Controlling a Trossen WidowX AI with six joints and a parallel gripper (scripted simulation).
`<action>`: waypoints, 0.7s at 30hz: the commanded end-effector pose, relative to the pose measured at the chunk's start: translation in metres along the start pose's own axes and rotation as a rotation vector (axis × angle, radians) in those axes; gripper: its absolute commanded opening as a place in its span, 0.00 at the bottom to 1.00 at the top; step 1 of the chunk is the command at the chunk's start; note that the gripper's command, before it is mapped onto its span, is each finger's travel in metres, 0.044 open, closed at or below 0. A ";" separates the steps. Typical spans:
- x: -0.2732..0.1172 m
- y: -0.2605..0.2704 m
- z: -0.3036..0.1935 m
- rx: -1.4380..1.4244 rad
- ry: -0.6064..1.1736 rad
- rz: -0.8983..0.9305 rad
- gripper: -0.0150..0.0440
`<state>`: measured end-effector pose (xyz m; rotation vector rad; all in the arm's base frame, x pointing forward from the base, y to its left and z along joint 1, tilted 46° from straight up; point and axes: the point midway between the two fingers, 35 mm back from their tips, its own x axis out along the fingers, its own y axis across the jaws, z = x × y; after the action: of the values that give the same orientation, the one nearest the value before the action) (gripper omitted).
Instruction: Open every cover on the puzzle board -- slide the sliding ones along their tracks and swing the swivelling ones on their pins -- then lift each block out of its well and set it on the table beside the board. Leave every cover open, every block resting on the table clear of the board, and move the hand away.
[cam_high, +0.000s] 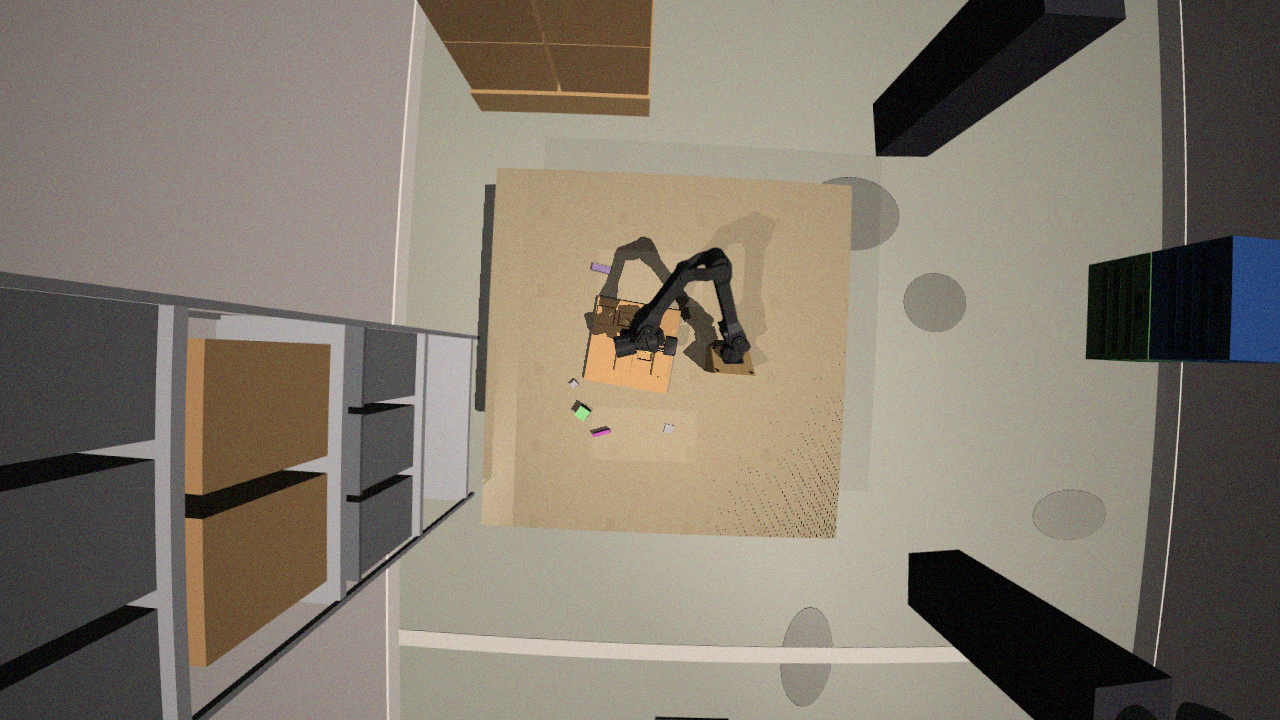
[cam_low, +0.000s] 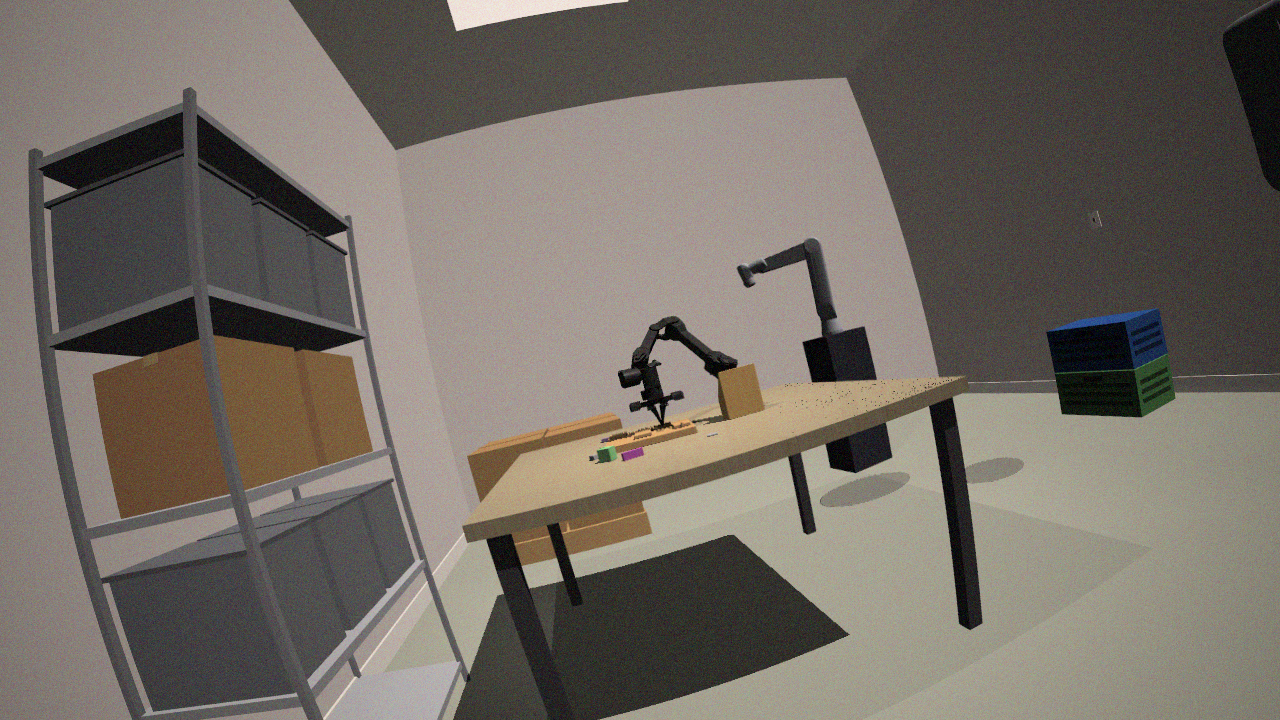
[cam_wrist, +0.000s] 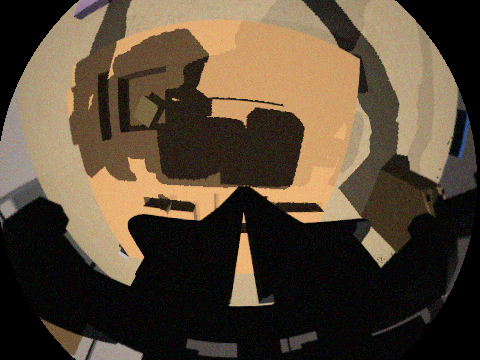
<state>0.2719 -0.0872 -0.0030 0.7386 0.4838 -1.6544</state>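
Observation:
The orange puzzle board (cam_high: 604, 362) (cam_low: 671, 437) (cam_wrist: 300, 60) lies on the table under the arm. My gripper (cam_low: 662, 424) (cam_wrist: 243, 191) is shut and empty, its tips at or just above the board; contact is unclear. In the wrist view an olive-looking square piece (cam_wrist: 146, 111) sits in shadow within a dark-edged recess. Dark slots show on both sides of the fingers. Shadow and the arm hide much of the covers. A green block (cam_high: 581, 412) (cam_low: 606, 454), a magenta block (cam_high: 600, 431) (cam_low: 631, 454) and a purple block (cam_high: 599, 266) (cam_wrist: 90, 7) rest off the board.
Two small pale pieces, one (cam_high: 573, 382) near the board's corner and one (cam_high: 668, 428) farther off, lie on the table (cam_high: 769, 447) (cam_low: 805, 411). A brown box-like block (cam_high: 733, 365) (cam_low: 741, 391) (cam_wrist: 400, 210) stands at the arm's base, beside the board.

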 end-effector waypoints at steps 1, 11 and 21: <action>-0.006 0.002 0.002 0.010 -0.001 0.006 0.25; -0.019 0.002 0.003 0.010 0.000 0.006 0.25; -0.031 0.002 0.004 0.010 0.000 0.006 0.25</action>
<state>0.2749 -0.0711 0.0184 0.7375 0.4771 -1.6526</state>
